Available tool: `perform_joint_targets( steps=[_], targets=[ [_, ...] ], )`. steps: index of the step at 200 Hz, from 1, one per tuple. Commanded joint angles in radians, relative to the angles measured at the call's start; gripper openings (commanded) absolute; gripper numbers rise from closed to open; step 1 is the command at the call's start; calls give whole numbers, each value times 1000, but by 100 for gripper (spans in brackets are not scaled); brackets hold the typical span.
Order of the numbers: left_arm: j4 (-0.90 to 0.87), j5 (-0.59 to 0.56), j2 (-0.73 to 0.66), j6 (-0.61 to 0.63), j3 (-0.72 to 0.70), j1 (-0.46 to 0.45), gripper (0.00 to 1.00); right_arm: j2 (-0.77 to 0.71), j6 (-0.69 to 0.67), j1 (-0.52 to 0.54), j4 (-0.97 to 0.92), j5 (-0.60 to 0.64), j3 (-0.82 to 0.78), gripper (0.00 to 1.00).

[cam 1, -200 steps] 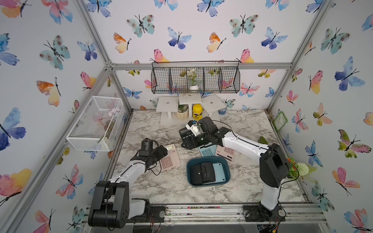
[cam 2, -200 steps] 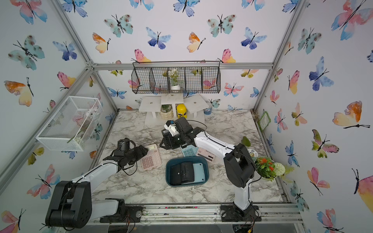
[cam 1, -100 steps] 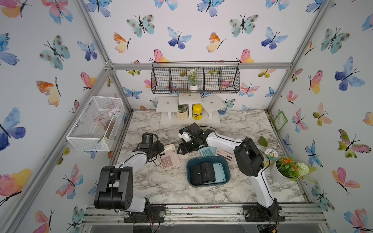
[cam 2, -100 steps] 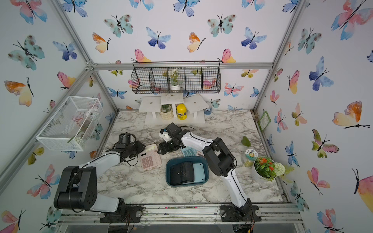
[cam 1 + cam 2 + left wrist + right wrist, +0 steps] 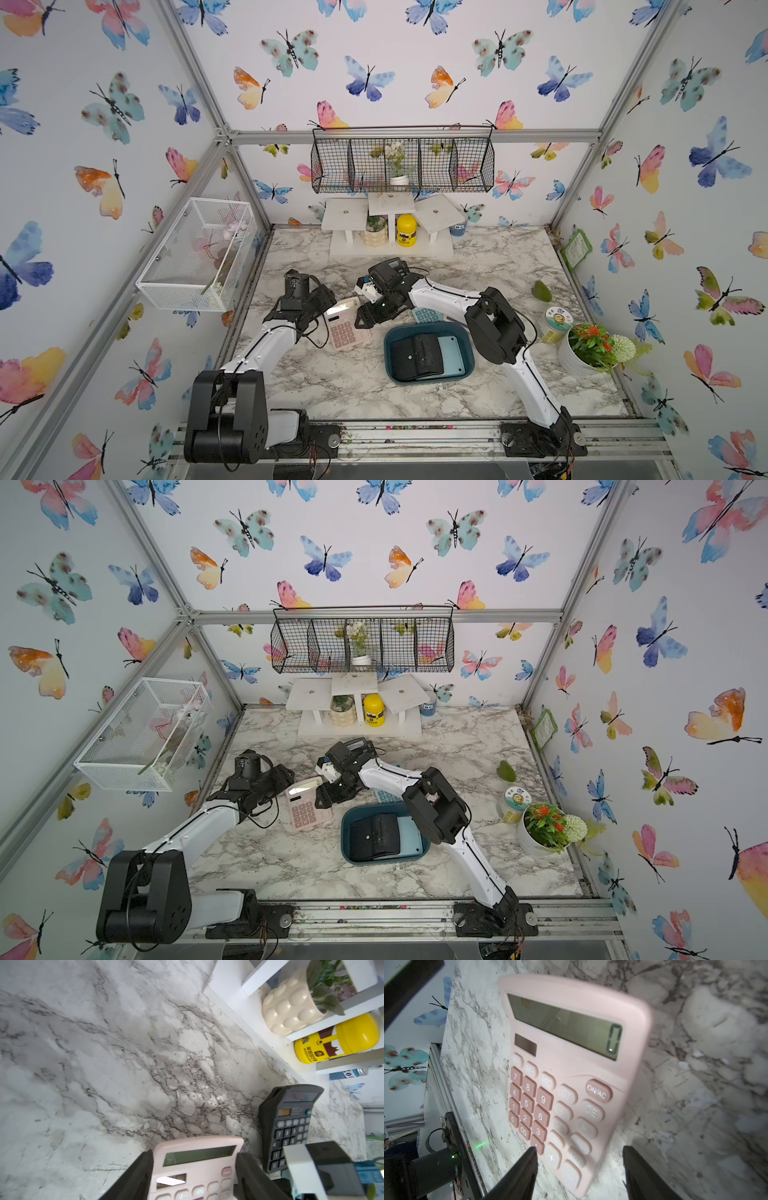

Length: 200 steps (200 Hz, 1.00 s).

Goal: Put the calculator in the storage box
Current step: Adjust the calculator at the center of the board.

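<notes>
One step in hand: the grasp. The pale pink rectangular plastic calculator (image 5: 347, 330) is judged to be at the point of being gripped and is not yet carried.
Calculator's place: it lies keys up on the marble-patterned desk (image 5: 332, 386), just beside the shallow dark teal-blue plastic storage box (image 5: 440, 329) and outside it.
Left gripper (image 5: 194, 1153): its jaws are held part open above the display end, not yet down at the edges. They do not press on it.
Right gripper (image 5: 579, 1147): its jaws are held apart above the key end and are clamped on nothing.
Next move, as judged: a firm hold is needed, then a lift over the flared rim and a set-down on what already lies there.
Box contents: two flat things are counted, one black (image 5: 415, 356) and one light blue (image 5: 452, 354). What they are cannot be told.
Calculators outside the box: three are counted, namely the pink one, a black one (image 5: 291, 1126) beyond it, and a teal-keyed one (image 5: 424, 315) half hidden under the right arm.
Grippers: two.
Boxes: one.
</notes>
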Motion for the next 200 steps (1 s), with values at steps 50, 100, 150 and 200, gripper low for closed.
perform_joint_targets(
  steps=[50,100,150,200],
  targets=[
    [38,66,130,1,22,45,69,-86,-138,139,8,-145,-116,68],
    [96,207,217,12,84,32,66,-249,-61,137,93,-4,-225,69],
    [143,304,254,35,114,-50,66,-220,-30,19,99,111,-179,69],
    [80,233,112,50,105,-43,70,-79,-109,-26,67,47,20,69]
  ],
)
